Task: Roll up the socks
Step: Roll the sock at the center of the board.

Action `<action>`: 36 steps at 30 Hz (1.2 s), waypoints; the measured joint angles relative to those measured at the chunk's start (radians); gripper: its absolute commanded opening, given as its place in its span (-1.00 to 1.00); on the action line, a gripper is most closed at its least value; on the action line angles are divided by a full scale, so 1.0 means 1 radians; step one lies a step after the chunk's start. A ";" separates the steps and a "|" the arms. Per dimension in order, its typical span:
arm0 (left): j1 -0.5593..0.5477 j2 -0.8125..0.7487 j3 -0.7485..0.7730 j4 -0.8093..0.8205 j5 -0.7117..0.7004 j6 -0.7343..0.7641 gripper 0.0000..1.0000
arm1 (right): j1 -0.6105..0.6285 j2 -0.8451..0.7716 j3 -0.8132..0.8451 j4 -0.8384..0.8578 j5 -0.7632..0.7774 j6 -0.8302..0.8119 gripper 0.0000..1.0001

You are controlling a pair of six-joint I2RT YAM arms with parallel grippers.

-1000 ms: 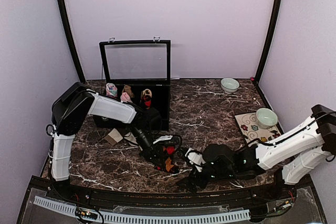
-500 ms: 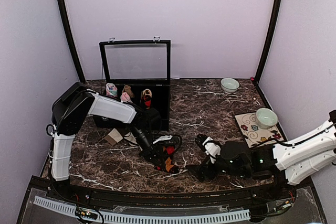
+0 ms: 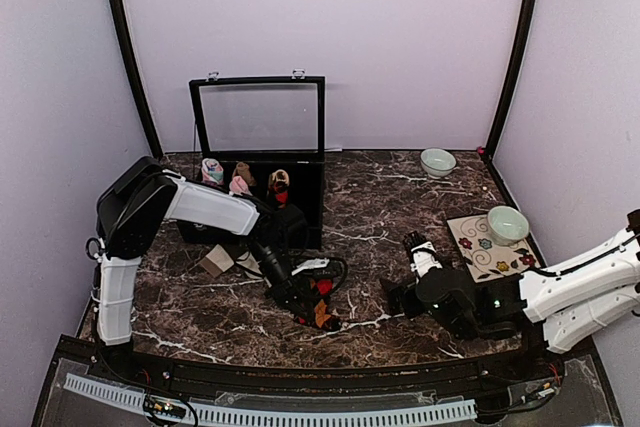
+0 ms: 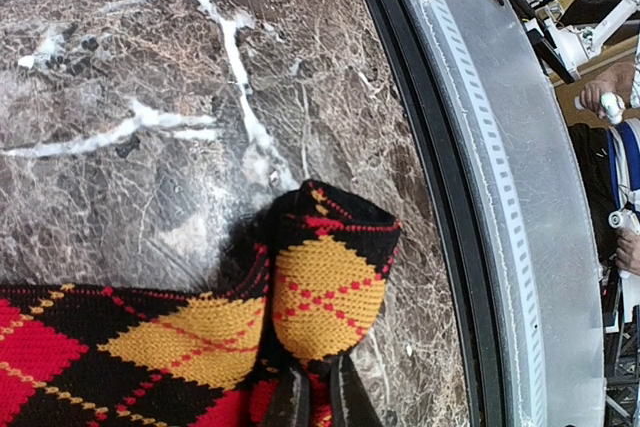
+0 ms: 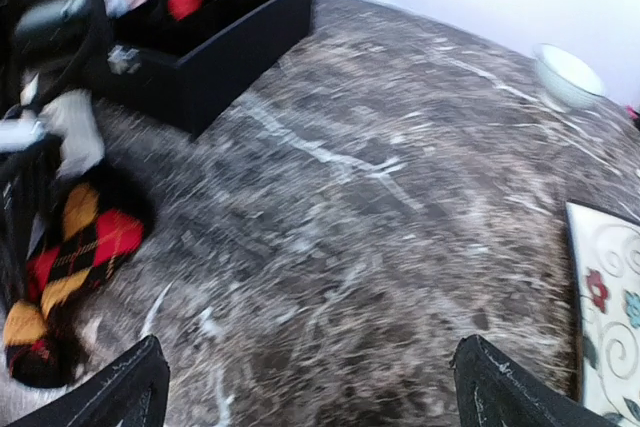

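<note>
The black sock with red-orange argyle diamonds [image 3: 319,304] lies on the marble table in front of the left arm. My left gripper [image 3: 300,297] is shut on it; in the left wrist view the two fingers [image 4: 292,399] pinch the folded argyle end [image 4: 325,292] between them. The sock also shows in the right wrist view [image 5: 70,247]. The cream and brown sock [image 3: 230,263] lies behind the left arm, partly hidden. My right gripper [image 3: 398,295] is open and empty, well right of the argyle sock; its fingertips [image 5: 130,387] stand wide apart over bare table.
A black open-lid box [image 3: 300,197] holding rolled sock bundles [image 3: 240,177] stands at the back left. A white bowl [image 3: 437,161] is at the back right. Another bowl [image 3: 507,223] sits on a floral mat [image 3: 475,247]. The table's front rail [image 4: 500,197] is close to the sock.
My right arm has pulled back to the right and away from the argyle sock, with its gripper now open over bare table. The left gripper has stayed on the sock.
</note>
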 measured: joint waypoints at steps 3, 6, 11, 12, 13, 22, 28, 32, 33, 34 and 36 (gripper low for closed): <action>-0.002 -0.007 -0.007 0.011 -0.007 -0.003 -0.98 | 0.018 0.052 0.002 0.058 -0.093 -0.051 0.99; -0.002 -0.021 -0.026 0.024 -0.014 -0.003 -0.98 | 0.051 0.119 0.001 0.190 -0.228 -0.142 0.93; -0.002 -0.026 -0.033 0.036 -0.016 -0.003 -0.98 | 0.078 0.230 -0.005 0.405 -0.467 -0.278 0.57; -0.002 -0.027 -0.033 0.037 -0.017 -0.003 -0.98 | 0.079 0.253 -0.004 0.438 -0.512 -0.299 0.50; -0.002 -0.027 -0.034 0.038 -0.018 -0.003 -0.98 | 0.079 0.274 -0.003 0.461 -0.541 -0.322 0.46; -0.002 -0.028 -0.035 0.039 -0.019 -0.003 -0.98 | 0.046 0.440 0.048 0.553 -0.713 -0.427 0.16; -0.002 -0.028 -0.035 0.039 -0.019 -0.003 -0.97 | 0.006 0.487 0.088 0.584 -0.756 -0.466 0.05; -0.002 -0.028 -0.035 0.039 -0.019 -0.003 -0.96 | -0.009 0.537 0.119 0.594 -0.778 -0.482 -0.01; -0.002 -0.028 -0.035 0.039 -0.019 -0.003 -0.96 | -0.012 0.547 0.123 0.595 -0.784 -0.484 -0.03; -0.002 -0.028 -0.035 0.039 -0.019 -0.003 -0.96 | -0.016 0.557 0.125 0.597 -0.786 -0.486 -0.05; -0.002 -0.028 -0.035 0.039 -0.019 -0.003 -0.96 | -0.024 0.573 0.126 0.601 -0.788 -0.488 -0.12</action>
